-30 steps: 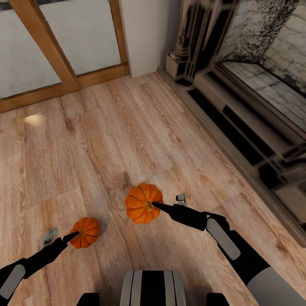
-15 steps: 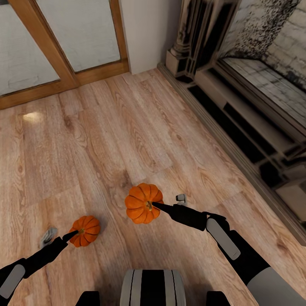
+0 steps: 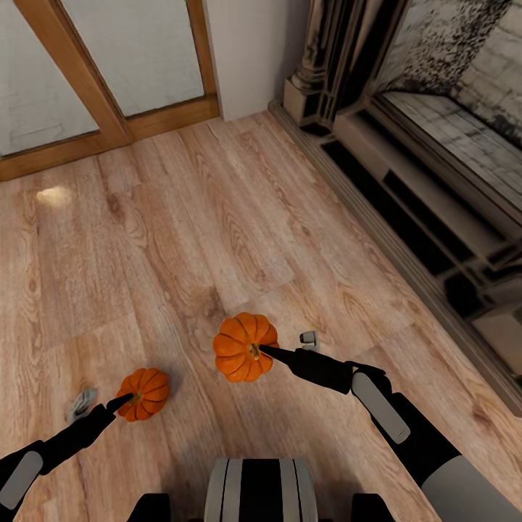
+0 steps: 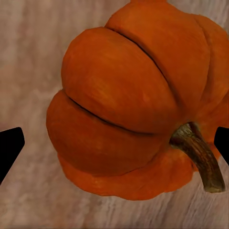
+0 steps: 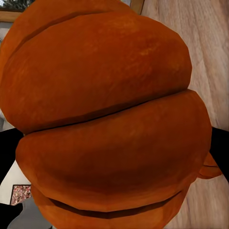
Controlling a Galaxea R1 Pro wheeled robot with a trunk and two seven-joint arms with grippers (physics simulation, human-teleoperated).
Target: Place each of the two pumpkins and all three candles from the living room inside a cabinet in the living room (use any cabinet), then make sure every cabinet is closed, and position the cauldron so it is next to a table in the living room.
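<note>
Head view is showing me carrying a pumpkin in one hand above the wood floor (image 3: 181,239): my left gripper (image 3: 109,407) is empty by the smaller-looking pumpkin (image 3: 145,394), my right gripper (image 3: 284,346) clamped on the nearer pumpkin (image 3: 245,346). I am judging the cabinet isn't here, so I'm turning the base first.

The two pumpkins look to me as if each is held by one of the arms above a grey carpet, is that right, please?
Not quite: the floor is light wood plank, not grey carpet, as the head view shows. Nor does all the rest hold: the left gripper has no pumpkin and the right gripper has one pumpkin.
</note>
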